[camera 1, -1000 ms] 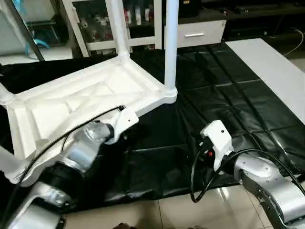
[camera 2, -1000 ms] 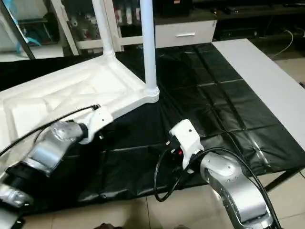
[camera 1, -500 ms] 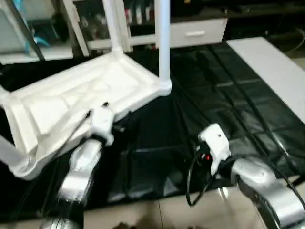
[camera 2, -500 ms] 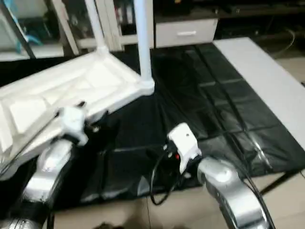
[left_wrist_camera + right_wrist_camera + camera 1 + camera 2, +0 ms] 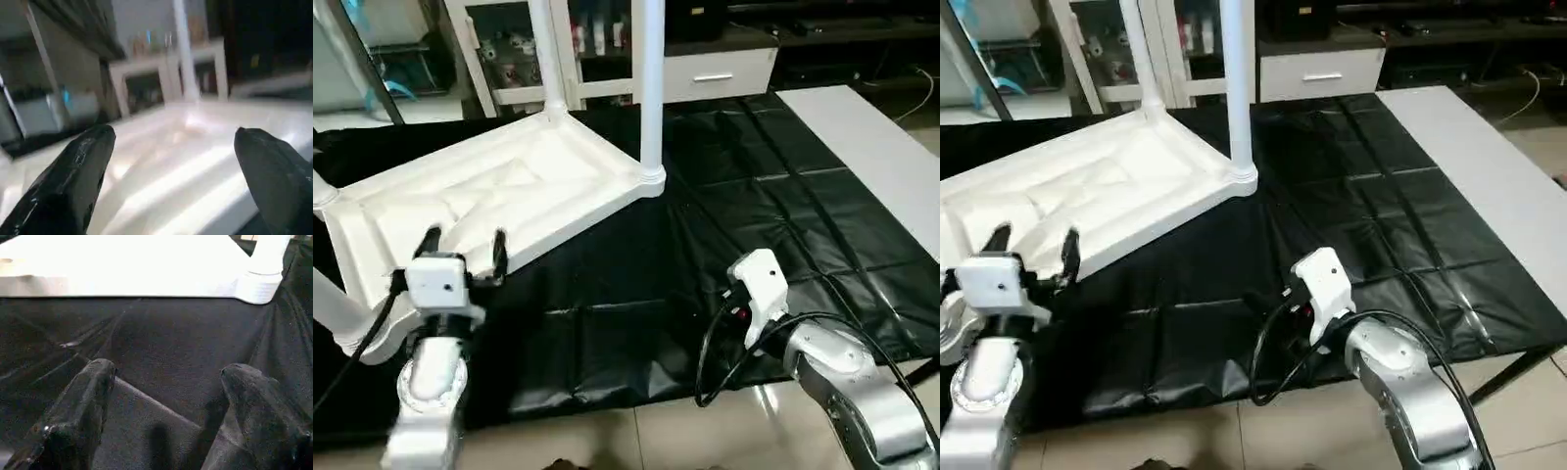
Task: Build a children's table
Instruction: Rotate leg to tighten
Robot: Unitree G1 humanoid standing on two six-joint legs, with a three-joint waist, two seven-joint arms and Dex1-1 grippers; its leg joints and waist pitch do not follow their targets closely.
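Note:
The children's table lies upside down on the black cover, its white ribbed tabletop (image 5: pixel 509 186) facing up. Two white legs (image 5: pixel 651 98) (image 5: pixel 546 59) stand upright in the far corner sockets, and another leg (image 5: pixel 333 308) shows at the left edge. My left gripper (image 5: pixel 466 247) is raised over the tabletop's near edge, open, with nothing between its black fingers (image 5: pixel 73 181). My right gripper (image 5: pixel 164 382) hovers low over the black cover to the right of the tabletop (image 5: pixel 122 264), open and empty. Its white wrist housing (image 5: pixel 759 284) hides the fingers from above.
The black-covered work table (image 5: pixel 754 186) stretches to the right, with a white board (image 5: pixel 862 137) along its right side. Behind stand a white shelf frame (image 5: pixel 475 49) and a drawer cabinet (image 5: pixel 715 69). Tiled floor (image 5: pixel 666 441) lies along the near edge.
My left arm has swung from lying slanted under the tabletop's near edge to reaching out over it, and its jaws have opened wider. The right arm has hardly moved.

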